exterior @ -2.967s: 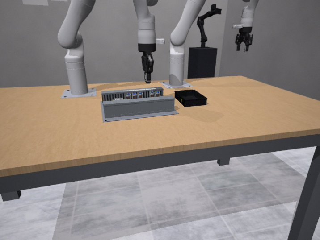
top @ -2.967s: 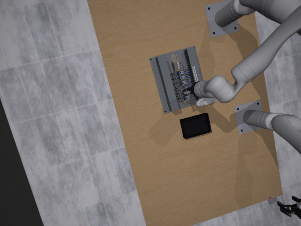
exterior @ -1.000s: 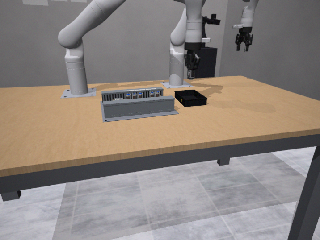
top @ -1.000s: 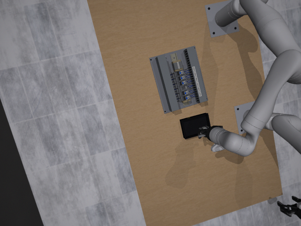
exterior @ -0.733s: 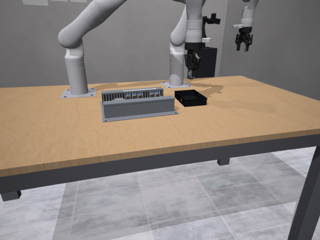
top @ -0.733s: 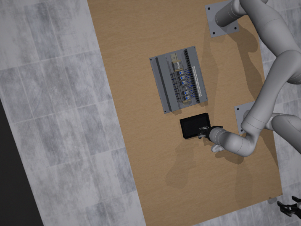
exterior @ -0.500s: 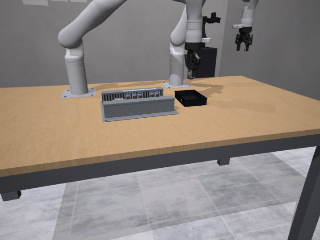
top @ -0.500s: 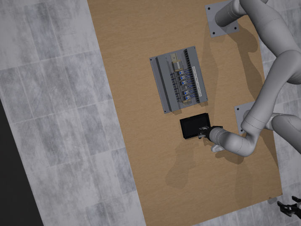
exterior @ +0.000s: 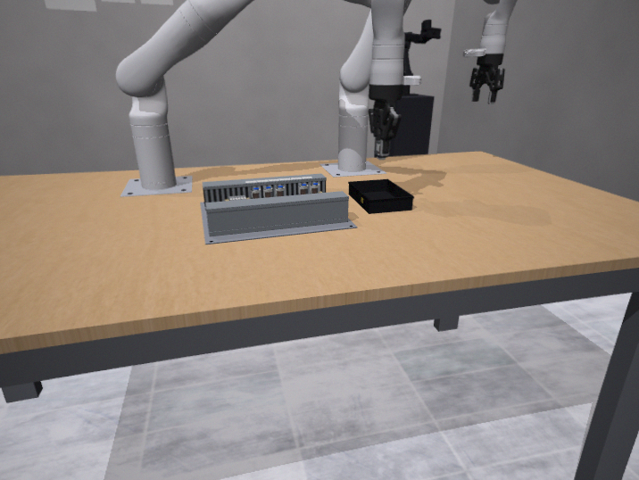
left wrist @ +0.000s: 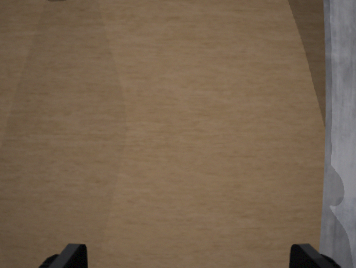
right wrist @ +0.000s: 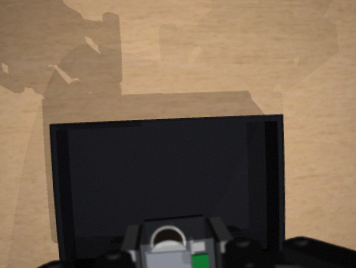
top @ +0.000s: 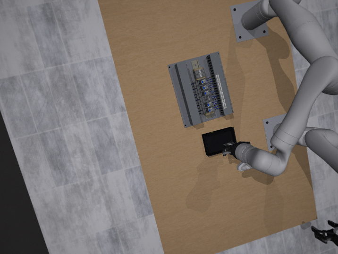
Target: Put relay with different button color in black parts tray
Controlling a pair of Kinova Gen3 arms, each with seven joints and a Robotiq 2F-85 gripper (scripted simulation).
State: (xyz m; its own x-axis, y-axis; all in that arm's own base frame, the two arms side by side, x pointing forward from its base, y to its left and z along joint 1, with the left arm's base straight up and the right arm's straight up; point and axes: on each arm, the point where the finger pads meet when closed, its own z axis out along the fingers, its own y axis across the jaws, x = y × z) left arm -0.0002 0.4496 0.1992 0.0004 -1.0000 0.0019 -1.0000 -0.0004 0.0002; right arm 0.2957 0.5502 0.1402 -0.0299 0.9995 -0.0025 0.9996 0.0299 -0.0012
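We see the relay (exterior: 378, 150) (right wrist: 167, 259) with a pale grey top, a whitish ring and a green patch, gripped by the right tool (top: 227, 148) (exterior: 382, 145) (right wrist: 175, 241) above the black tray (top: 204, 145) (exterior: 387, 206) (right wrist: 167, 119). It hangs upright, its long axis roughly vertical, green-marked face upward. Our left tool (top: 323, 226) (exterior: 484, 97) (left wrist: 189, 257) is open, well apart.

right tool (top: 227, 148) (exterior: 381, 153) (right wrist: 176, 240) and relay (top: 228, 144) (exterior: 378, 148) (right wrist: 167, 259), from panel (top: 176, 96) (exterior: 278, 217) to over tray (top: 205, 145) (exterior: 391, 205) (right wrist: 55, 175)
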